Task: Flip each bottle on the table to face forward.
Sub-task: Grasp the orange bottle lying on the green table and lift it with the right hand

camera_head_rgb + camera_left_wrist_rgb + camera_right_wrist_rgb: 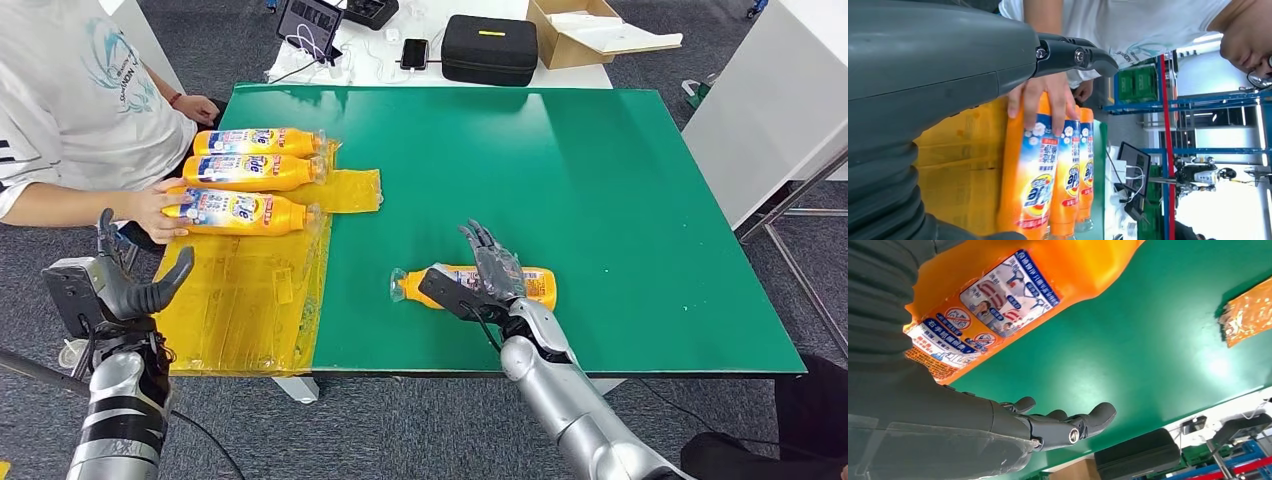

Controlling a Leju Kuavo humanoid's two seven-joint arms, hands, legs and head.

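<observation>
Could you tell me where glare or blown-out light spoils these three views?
Head view: a soft pale sheen on the far part of the green mat. Right wrist view: a bright glare patch on the mat beside the lone bottle. Left wrist view: the background window area is blown out white; the three bottles stay readable.

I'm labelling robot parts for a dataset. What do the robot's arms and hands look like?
Both arms are silver metal, segmented, ringed at the joints. The left hand is dark grey with a boxy black wrist module; the thumb is grey and ribbed. The right hand has dark fingers with visible screws and a black thumb.
</observation>
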